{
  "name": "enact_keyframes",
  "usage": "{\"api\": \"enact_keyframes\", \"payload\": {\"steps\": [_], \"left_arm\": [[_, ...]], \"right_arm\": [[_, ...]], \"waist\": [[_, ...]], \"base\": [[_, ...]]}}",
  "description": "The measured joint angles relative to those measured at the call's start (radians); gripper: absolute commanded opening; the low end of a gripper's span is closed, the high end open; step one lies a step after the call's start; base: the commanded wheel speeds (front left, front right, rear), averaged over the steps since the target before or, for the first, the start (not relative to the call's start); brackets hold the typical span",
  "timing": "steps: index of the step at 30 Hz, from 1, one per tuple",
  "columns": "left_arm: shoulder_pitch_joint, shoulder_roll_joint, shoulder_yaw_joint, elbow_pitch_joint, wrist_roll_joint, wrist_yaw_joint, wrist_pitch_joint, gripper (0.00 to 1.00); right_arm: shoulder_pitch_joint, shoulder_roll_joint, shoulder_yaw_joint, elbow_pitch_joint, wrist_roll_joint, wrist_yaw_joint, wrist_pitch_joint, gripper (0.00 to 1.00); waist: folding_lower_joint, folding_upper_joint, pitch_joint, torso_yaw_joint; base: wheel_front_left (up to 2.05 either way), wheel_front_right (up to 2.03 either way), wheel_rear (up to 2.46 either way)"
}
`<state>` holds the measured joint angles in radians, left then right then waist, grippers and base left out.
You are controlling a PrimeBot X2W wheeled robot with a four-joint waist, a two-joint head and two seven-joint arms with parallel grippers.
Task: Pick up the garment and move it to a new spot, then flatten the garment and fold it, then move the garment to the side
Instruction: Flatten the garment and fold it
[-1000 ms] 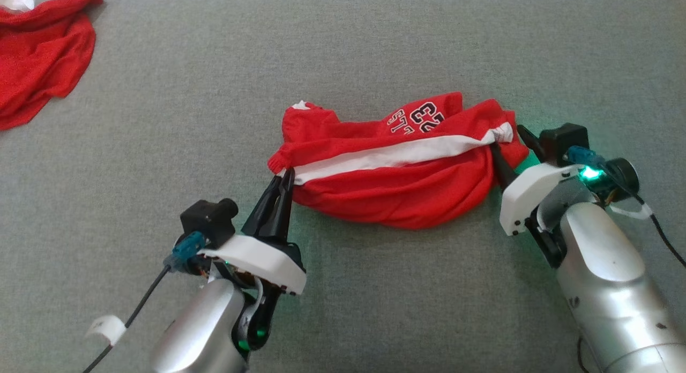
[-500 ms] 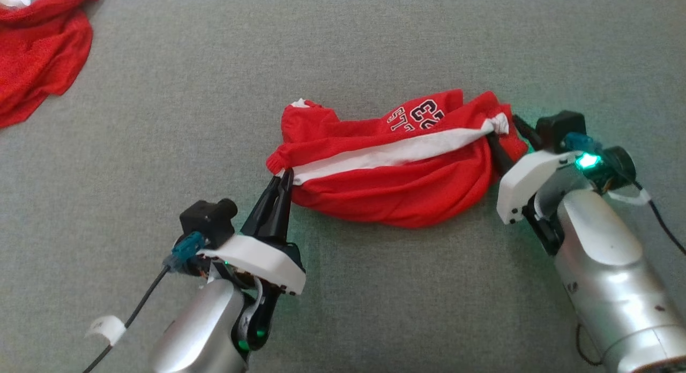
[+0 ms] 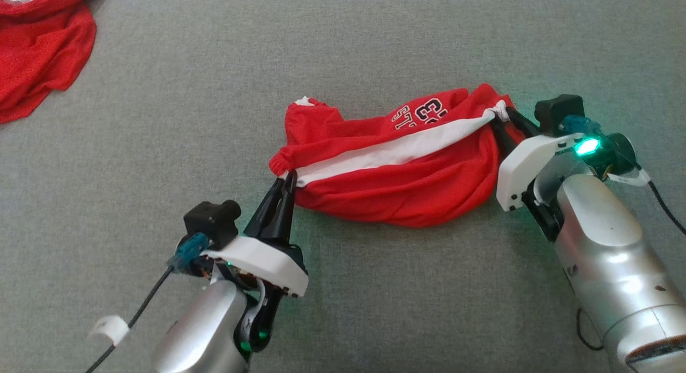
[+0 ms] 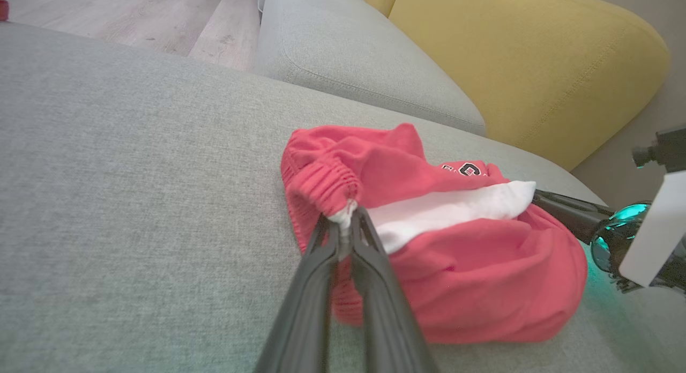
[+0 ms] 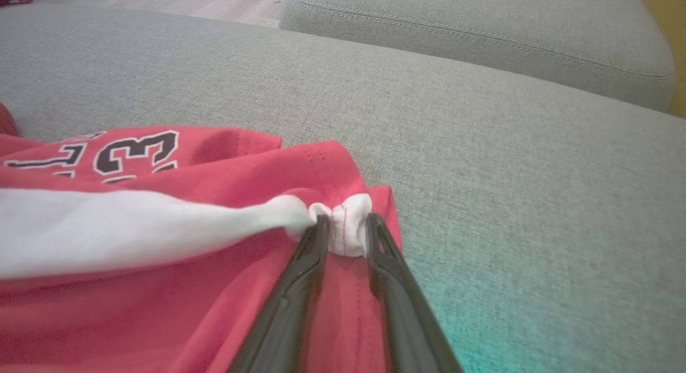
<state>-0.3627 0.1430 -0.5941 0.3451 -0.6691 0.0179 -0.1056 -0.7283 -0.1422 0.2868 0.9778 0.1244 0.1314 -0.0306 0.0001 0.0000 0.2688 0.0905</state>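
On the grey sofa seat [image 3: 375,46], between my two arms, the red garment [image 3: 396,193] lies bunched, its lower bulk sagging onto the fabric. My left gripper [image 3: 288,176] is pinched tight on the garment's left end: from the left wrist camera I see both fingers pressed together on a small tuft of white cloth just under the gathered elastic waistband [image 4: 324,183]. My right gripper [image 3: 501,116] is clamped on the other end, fingers a little apart with a knot of white hem squeezed between them (the right wrist camera shows red stitching on that knot). A white stripe [image 3: 399,150] runs along the garment from one grip to the other, drawn fairly straight and rising toward my right side in the head view. Above the stripe, dark lettering [image 3: 423,113] with white outlines is printed on the red, partly folded under so I can't read it whole. Folds and wrinkles fill the cloth below the stripe. A green light [image 3: 587,146] glows on my right wrist and tints the seat beside it. Far off at the upper left corner of the head view lies a second red cloth [image 3: 40,51], well apart from the garment. Beyond the seat, the left wrist camera takes in another grey cushion [image 4: 353,57], a yellow cushion [image 4: 536,62] beside it, and a strip of wooden floor [image 4: 134,11].
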Motion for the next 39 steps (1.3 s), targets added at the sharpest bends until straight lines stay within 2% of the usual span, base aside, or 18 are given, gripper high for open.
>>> {"api": "enact_keyframes", "payload": {"steps": [3,6,9,17,23,27,30,34,39], "left_arm": [[-0.001,0.000,-0.003,0.001,0.000,0.000,0.000,0.00],[-0.001,0.000,-0.005,0.003,0.000,0.000,0.000,0.00],[-0.001,0.000,-0.007,0.004,-0.002,0.000,-0.001,0.00],[-0.002,0.001,-0.007,0.004,-0.010,0.003,-0.018,0.00],[-0.014,0.028,0.011,-0.066,-0.003,0.019,-0.047,0.00],[-0.046,0.070,0.022,-0.158,0.022,0.037,-0.045,0.00],[-0.068,0.104,0.046,-0.251,0.037,0.055,-0.028,0.00],[-0.095,0.156,0.067,-0.389,0.058,0.080,0.015,0.00],[-0.151,0.216,0.090,-0.551,0.076,0.098,0.097,0.00]], "right_arm": [[-0.012,0.000,0.008,0.013,0.011,0.000,0.006,0.33],[-0.026,0.000,0.022,0.032,0.024,0.000,0.006,0.25],[-0.035,-0.001,0.026,0.044,0.035,0.000,0.004,0.00],[-0.060,-0.007,0.036,0.048,0.053,0.000,-0.052,0.00],[-0.061,-0.042,0.021,-0.051,0.073,0.000,-0.122,0.00],[-0.056,-0.064,0.007,-0.172,0.088,0.000,-0.129,0.00],[-0.025,-0.087,-0.013,-0.306,0.090,0.000,-0.126,0.00],[0.070,-0.113,-0.076,-0.530,0.090,0.000,-0.072,0.00],[0.198,-0.118,-0.177,-0.874,0.064,0.000,0.046,0.00]], "waist": [[0.0000,0.0000,0.003,0.002],[0.0000,0.0000,0.004,0.003],[0.0000,0.0000,0.004,0.002],[0.0000,0.0000,-0.008,-0.012],[0.0000,0.0000,-0.042,-0.027],[-0.0001,0.0000,-0.077,-0.039],[-0.0001,0.0000,-0.109,-0.051],[-0.0002,0.0000,-0.155,-0.068],[-0.0003,0.0000,-0.207,-0.090]], "base": [[0.00,0.00,0.00],[0.00,0.00,0.00],[0.00,0.00,0.00],[0.00,0.00,0.00],[0.00,0.00,0.00],[0.00,0.00,0.00],[0.00,0.00,0.00],[0.00,0.00,0.00],[0.00,0.00,0.00]]}}
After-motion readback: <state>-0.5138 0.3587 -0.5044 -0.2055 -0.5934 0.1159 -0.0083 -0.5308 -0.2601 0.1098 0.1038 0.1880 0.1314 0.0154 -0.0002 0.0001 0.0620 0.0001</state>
